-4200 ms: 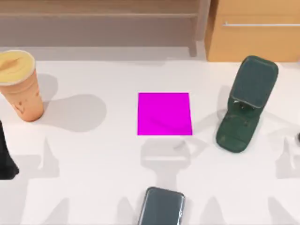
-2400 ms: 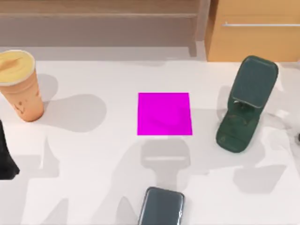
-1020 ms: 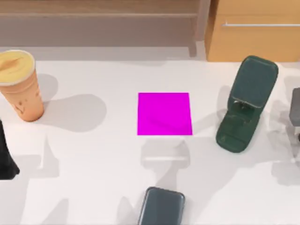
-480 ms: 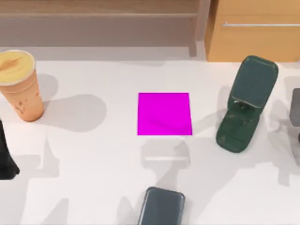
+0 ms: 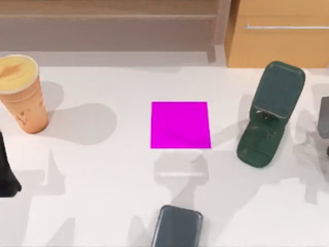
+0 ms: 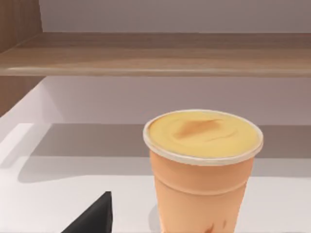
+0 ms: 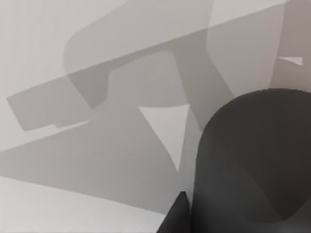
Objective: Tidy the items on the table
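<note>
White surface (image 5: 103,206). Right of centre, leaning dark green stand (image 5: 270,116); at centre, flat magenta square (image 5: 180,125). Far left, upright paper cup (image 5: 20,95). At near edge, smartphone (image 5: 177,226) lying flat. At right edge, mouse (image 7: 252,160), close under right gripper (image 5: 324,117). Left gripper (image 5: 5,172) parked near cup. Opening of either gripper: cannot tell.

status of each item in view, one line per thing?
paper cup: upright, far left of the table, yellow top on.
smartphone: flat, near edge, centre.
dark green phone stand: standing at right, holds nothing.
magenta square: flat at centre, nothing on it.
black object: at left edge, cut off.
mouse: right wrist view, on the table.
</note>
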You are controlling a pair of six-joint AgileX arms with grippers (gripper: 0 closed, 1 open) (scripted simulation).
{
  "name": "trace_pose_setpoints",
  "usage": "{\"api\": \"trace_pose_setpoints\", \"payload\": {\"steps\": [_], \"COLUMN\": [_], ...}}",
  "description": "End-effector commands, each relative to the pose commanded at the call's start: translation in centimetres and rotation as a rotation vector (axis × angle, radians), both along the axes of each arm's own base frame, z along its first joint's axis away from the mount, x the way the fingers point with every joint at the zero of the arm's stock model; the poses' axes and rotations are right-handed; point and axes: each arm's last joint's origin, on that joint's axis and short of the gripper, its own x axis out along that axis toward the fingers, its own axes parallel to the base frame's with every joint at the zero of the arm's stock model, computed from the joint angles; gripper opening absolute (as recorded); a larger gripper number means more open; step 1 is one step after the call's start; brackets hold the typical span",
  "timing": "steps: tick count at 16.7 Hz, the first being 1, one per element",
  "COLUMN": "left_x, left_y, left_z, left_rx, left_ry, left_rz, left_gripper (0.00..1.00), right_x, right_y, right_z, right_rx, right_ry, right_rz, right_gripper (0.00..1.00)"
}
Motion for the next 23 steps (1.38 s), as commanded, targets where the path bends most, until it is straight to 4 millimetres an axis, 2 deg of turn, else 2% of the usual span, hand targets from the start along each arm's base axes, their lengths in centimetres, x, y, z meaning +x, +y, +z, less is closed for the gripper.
{"api": "trace_pose_setpoints", "payload": {"steps": [5,11,17,23], "left_x": [0.0,0.0,0.0,0.0], "left_y": [0.0,0.0,0.0,0.0], "left_z": [0.0,0.0,0.0,0.0], "left_rx": [0.0,0.0,0.0,0.0], "left_ry": [0.0,0.0,0.0,0.0], "left_rz": [0.0,0.0,0.0,0.0], "left_gripper": [1.0,1.0,1.0,1.0], "right_x": [0.2,0.5,0.0,0.1], "right_y": [0.0,0.0,0.0,0.2], "right_z": [1.1,5.5,10.1,10.4], "right_rx": [0.0,0.0,0.0,-0.007], "right_ry": [-0.005,-0.003,-0.002,-0.007], "right_rz": [0.002,0.001,-0.001,0.003], "right_gripper": [0.0,0.0,0.0,0.0]}}
